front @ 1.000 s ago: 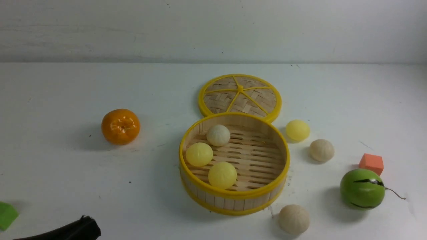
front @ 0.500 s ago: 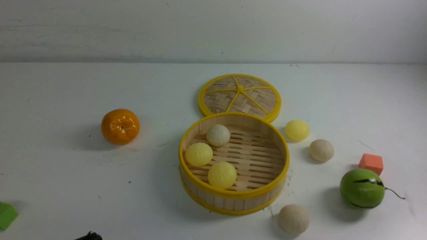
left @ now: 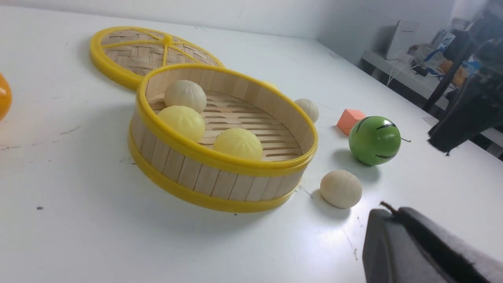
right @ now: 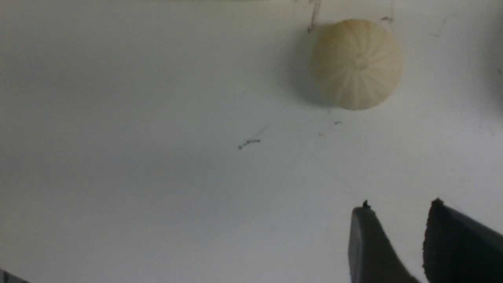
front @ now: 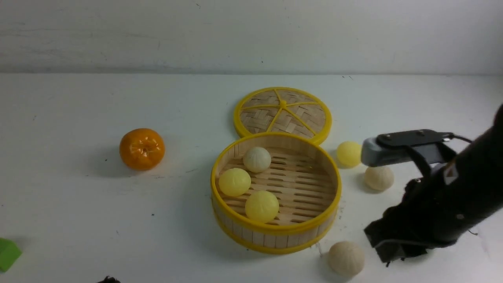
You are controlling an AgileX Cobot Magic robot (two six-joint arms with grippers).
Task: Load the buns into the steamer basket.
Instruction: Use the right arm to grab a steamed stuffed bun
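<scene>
The white bench (front: 78, 220) carries everything. The black right arm (front: 463, 196) slants low across its right side. At the middle stands the steamer basket (front: 275, 232), open, with three buns in its left half: a pleated white bun (front: 257, 159) at the back, a yellow bun (front: 234, 182) by the left wall and a second yellow bun (front: 262, 206) near the front wall. The woven lid (front: 283, 112) lies flat just behind the basket.

A green ball (left: 374, 140) with a stem sits to the basket's right, and an orange (front: 142, 149) sits well to its left. Three more buns lie on the bench right of the basket: a third yellow bun (front: 347, 153), a far white bun (front: 378, 178) near it, and a near white bun (front: 346, 258) off the front right.

The right pincer (right: 401, 206) hangs just beside that near bun, fingertips slightly apart, gripping nothing. An orange block (left: 349, 120) lies behind the green ball, and a green block (front: 8, 253) sits at the far left. The left pincer (left: 393, 220) shows only in part, its jaws shut.
</scene>
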